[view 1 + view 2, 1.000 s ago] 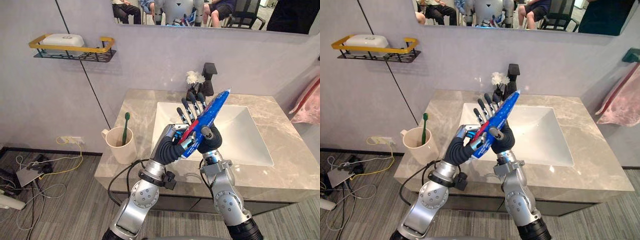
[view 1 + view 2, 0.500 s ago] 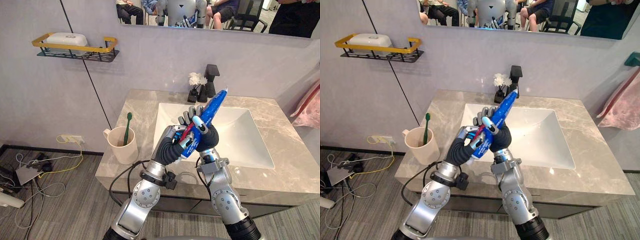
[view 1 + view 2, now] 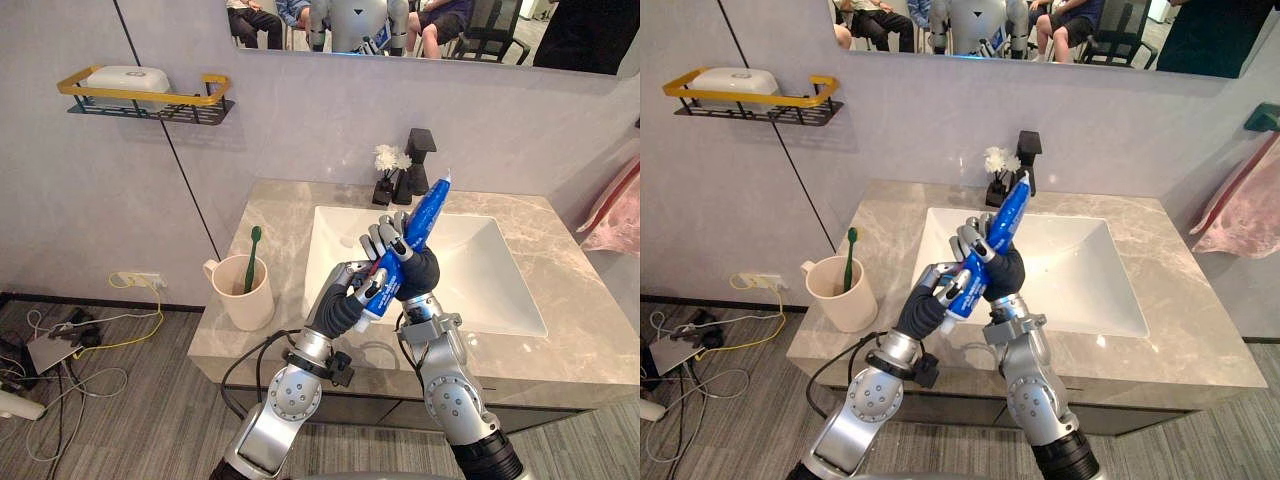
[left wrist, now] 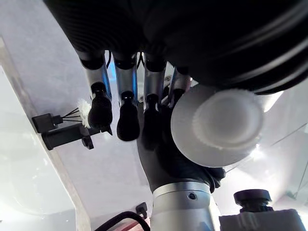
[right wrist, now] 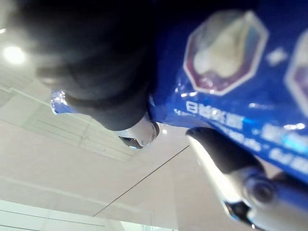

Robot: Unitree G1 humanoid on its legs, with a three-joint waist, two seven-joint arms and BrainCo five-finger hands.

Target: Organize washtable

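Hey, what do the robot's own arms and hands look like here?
The left arm and right arm are silver-grey metal with rounded joint housings. On the left hand and right hand, a dark ribbed cover wraps the back and the wrist. The fingers are slim and silver with dark tips.

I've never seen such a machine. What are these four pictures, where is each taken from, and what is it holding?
This is a humanoid robot in a bathroom. The two wide pictures come from cameras in its head, looking down at its own arms. The two close-ups come from a camera on each wrist. Its left hand and right hand are both curled round a blue toothpaste tube, held tilted: the left near the cap, the right round the middle. On the marble counter, left of the white basin, stands a cup with a green toothbrush. A black tap stands behind the basin.
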